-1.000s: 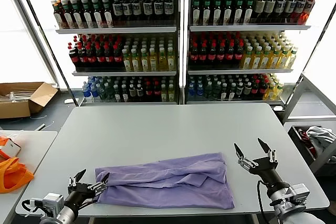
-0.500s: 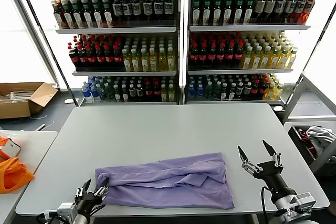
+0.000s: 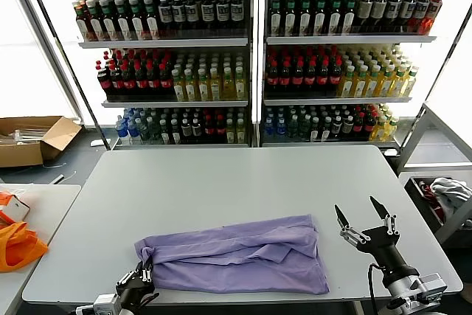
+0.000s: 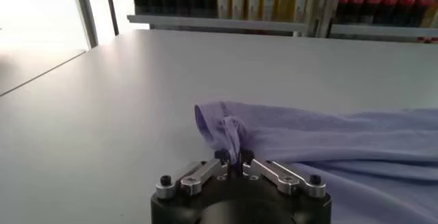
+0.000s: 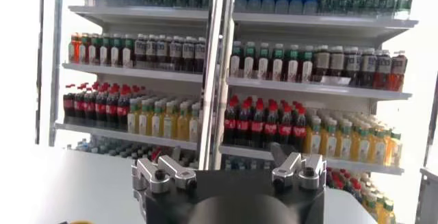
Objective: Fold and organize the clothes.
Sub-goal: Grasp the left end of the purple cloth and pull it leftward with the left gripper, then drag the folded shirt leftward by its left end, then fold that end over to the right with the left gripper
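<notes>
Right now the purple shirt [image 3: 236, 254] lies bunched up on the gray table [image 3: 221, 182], close to the table's front edge and about in the middle of it. At the shirt's left end, by the front edge, the left gripper [image 3: 140, 277] has its jaws pinched together on a little fold of the cloth [image 4: 231, 133]. The right gripper [image 3: 363, 219] hangs above the table near the front right corner, beside the shirt and not touching it, with its jaws spread wide apart.
</notes>
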You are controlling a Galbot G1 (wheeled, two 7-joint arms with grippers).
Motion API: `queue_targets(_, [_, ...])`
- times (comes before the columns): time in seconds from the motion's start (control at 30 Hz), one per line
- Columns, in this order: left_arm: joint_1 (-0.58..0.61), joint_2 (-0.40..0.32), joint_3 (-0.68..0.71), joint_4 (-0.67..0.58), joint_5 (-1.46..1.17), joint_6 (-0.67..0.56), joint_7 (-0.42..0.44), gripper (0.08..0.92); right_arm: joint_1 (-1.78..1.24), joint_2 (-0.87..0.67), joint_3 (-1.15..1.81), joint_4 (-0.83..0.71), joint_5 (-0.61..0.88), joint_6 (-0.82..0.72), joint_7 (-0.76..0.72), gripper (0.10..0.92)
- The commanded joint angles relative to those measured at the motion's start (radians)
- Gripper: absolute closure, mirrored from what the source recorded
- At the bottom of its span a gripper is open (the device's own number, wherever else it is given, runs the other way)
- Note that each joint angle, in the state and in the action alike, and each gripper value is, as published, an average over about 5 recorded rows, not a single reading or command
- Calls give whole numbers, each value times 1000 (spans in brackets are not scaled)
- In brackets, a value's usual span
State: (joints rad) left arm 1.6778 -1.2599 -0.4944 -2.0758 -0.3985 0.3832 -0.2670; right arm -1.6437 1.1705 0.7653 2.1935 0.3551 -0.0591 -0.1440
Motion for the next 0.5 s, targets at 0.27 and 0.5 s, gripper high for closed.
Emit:
queue_targets(0.27, [-78, 105, -159, 26, -55, -2, 3, 906, 8, -8, -11, 12, 3, -3, 1, 203])
queue_targets(0.5, [-114, 212, -439, 63, -88, 11, 123, 906, 27, -7, -31, 19, 10, -17, 5, 203])
